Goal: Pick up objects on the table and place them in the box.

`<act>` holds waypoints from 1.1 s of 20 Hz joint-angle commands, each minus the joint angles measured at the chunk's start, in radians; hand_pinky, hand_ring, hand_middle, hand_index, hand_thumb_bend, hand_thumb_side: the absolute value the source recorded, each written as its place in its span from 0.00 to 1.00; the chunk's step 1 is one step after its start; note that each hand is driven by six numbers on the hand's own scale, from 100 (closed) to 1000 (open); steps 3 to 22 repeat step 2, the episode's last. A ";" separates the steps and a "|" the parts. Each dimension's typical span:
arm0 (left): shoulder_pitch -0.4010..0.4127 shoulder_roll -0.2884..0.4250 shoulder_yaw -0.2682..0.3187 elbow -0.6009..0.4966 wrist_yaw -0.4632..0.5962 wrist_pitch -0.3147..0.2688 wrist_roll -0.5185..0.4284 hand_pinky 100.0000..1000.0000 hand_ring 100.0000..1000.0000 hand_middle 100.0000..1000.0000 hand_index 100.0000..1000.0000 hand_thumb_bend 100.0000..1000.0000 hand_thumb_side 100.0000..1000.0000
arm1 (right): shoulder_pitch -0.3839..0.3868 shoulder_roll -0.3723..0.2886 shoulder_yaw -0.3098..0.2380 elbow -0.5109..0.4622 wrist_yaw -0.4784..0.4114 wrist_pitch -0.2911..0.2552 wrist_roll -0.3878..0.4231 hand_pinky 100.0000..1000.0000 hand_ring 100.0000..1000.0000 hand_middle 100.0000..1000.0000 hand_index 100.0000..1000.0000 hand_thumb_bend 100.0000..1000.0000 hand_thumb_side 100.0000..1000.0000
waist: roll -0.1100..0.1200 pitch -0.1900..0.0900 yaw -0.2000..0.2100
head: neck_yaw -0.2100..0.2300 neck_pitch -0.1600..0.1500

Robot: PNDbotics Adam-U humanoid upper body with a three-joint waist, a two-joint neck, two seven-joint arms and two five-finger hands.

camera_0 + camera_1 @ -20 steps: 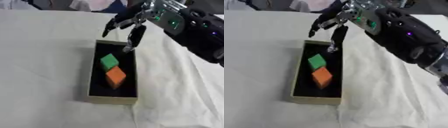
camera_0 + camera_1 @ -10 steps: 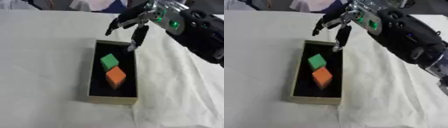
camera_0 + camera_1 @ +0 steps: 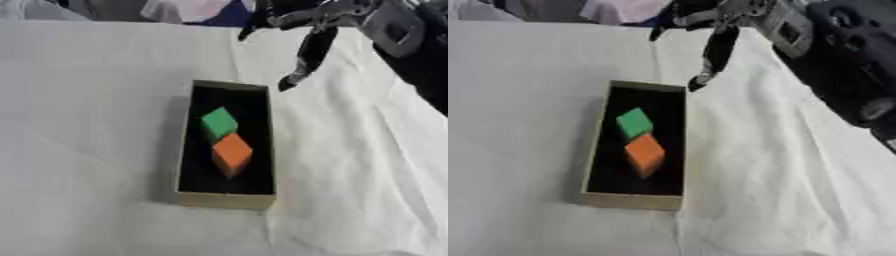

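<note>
The right hand (image 3: 319, 22) is hanging above the white cloth-covered table (image 3: 87, 125), just past the far right corner of the box (image 3: 223, 199), with its fingers (image 3: 306, 55) spread and relaxed, one long finger pointing down toward the box's far rim and gripping nothing. The box is lying below and to the left of that hand, a narrow tan-walled tray with a black floor, its long axis running from near to far and leaning slightly, the far end pointing toward the hand. Inside it, the green cube (image 3: 219, 122) is sitting near the middle, and the orange cube (image 3: 232, 152) is touching it on the near side, both turned corner-on to the box walls. Neither cube is touching the hand. The left hand is not showing in either view.
</note>
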 commanded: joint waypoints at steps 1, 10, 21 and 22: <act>-0.009 0.019 0.011 -0.020 -0.001 -0.002 0.005 0.71 0.78 0.74 0.88 0.25 0.95 | 0.008 -0.051 -0.086 -0.074 0.082 -0.064 0.036 0.89 0.98 0.91 0.98 0.48 0.28 | 0.006 -0.016 0.000 | 0.003 0.005; -0.009 0.019 0.011 -0.020 -0.001 -0.002 0.005 0.71 0.78 0.74 0.88 0.25 0.95 | 0.017 -0.052 -0.104 -0.083 0.101 -0.052 0.014 0.88 0.97 0.90 0.97 0.44 0.31 | 0.007 -0.015 0.000 | 0.003 0.005; -0.009 0.019 0.011 -0.020 -0.001 -0.002 0.005 0.71 0.78 0.74 0.88 0.25 0.95 | 0.017 -0.052 -0.104 -0.083 0.101 -0.052 0.014 0.88 0.97 0.90 0.97 0.44 0.31 | 0.007 -0.015 0.000 | 0.003 0.005; -0.009 0.019 0.011 -0.020 -0.001 -0.002 0.005 0.71 0.78 0.74 0.88 0.25 0.95 | 0.017 -0.052 -0.104 -0.083 0.101 -0.052 0.014 0.88 0.97 0.90 0.97 0.44 0.31 | 0.007 -0.015 0.000 | 0.003 0.005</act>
